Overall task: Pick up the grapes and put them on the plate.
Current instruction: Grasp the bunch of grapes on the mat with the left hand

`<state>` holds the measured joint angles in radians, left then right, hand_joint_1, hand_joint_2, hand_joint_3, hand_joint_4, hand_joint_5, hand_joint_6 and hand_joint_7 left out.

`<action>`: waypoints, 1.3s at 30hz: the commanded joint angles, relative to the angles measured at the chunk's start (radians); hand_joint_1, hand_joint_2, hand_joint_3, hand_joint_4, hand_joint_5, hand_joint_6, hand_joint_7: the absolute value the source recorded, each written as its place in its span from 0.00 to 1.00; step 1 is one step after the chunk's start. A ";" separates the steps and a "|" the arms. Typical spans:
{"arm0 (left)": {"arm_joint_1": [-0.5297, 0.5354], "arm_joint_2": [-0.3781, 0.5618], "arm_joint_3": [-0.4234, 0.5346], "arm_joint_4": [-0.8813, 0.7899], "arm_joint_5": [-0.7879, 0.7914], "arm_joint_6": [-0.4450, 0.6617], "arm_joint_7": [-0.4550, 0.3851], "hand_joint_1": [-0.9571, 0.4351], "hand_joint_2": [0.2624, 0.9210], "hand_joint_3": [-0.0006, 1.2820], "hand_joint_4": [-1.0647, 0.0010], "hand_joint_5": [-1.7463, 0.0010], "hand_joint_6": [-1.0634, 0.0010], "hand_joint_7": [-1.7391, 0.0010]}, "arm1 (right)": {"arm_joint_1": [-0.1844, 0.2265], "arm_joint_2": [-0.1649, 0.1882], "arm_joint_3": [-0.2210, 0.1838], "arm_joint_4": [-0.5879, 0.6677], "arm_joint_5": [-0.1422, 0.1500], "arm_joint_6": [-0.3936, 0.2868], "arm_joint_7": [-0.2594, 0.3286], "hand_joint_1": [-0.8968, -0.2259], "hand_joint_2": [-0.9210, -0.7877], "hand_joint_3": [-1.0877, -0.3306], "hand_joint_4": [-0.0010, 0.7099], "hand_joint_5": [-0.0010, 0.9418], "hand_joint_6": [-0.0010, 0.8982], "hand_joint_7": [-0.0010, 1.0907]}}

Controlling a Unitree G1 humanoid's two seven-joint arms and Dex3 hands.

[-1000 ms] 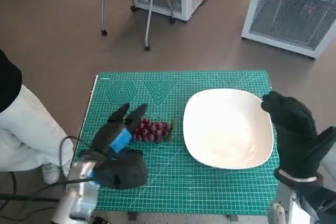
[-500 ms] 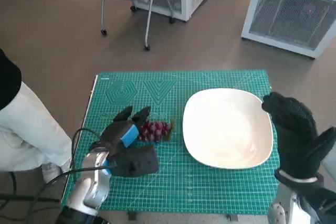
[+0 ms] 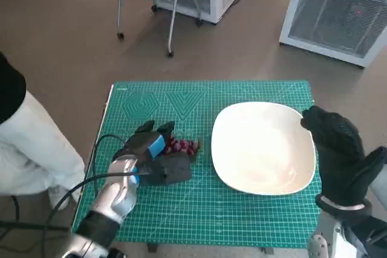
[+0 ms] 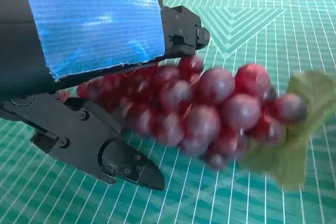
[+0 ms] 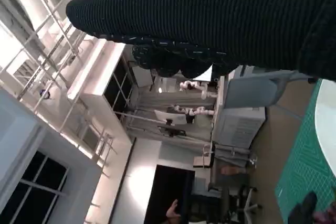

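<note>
Left robot hand (image 3: 151, 158): you have it over the near end of the grapes (image 3: 180, 147), black fingers (image 4: 113, 156) lying under and around the cluster in the left wrist view. It looks still open around them, and I judge a grip here would be shallow, since most of the bunch juts out past the fingers.
Grapes: one red bunch with a green leaf (image 4: 294, 129) at its far end, on the green cutting mat (image 3: 242, 222) just left of the plate (image 3: 263, 147), not yet on it.
Risk, slip: if you lift fast, the free end may sag and the bunch could roll out of the fingers, because only the near end is between them.
Risk, squeeze: press too hard and soft fruit may burst or drop off the stem.
Risk, drag: if you sweep right without lifting enough, the hanging end could catch the plate's rim and push the plate.
Plate: one, white, with nothing on it, right of the grapes and near them.
Right robot hand (image 3: 338, 155): gloved, raised past the plate's right edge, holding nothing, fingers held loosely together. I judge it could bump the rim if it drops.
Count: one bunch, one plate, one mat on the desk, two robot hands, one person's pale trouser leg (image 3: 36, 149) at the left.
</note>
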<state>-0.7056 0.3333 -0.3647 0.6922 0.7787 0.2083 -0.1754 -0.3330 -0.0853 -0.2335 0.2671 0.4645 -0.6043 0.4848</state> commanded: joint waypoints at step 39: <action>-0.114 -0.041 -0.093 0.369 -0.077 -0.189 0.263 0.75 0.98 0.10 0.48 0.39 0.40 0.54 | 0.027 0.006 -0.004 0.010 -0.008 0.009 -0.009 0.70 0.00 0.69 0.65 0.51 0.29 0.81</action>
<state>-0.8595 0.3015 -0.4422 1.0312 0.6977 0.0318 0.0507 -0.3303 -0.0859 -0.2358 0.2671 0.4649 -0.6057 0.4845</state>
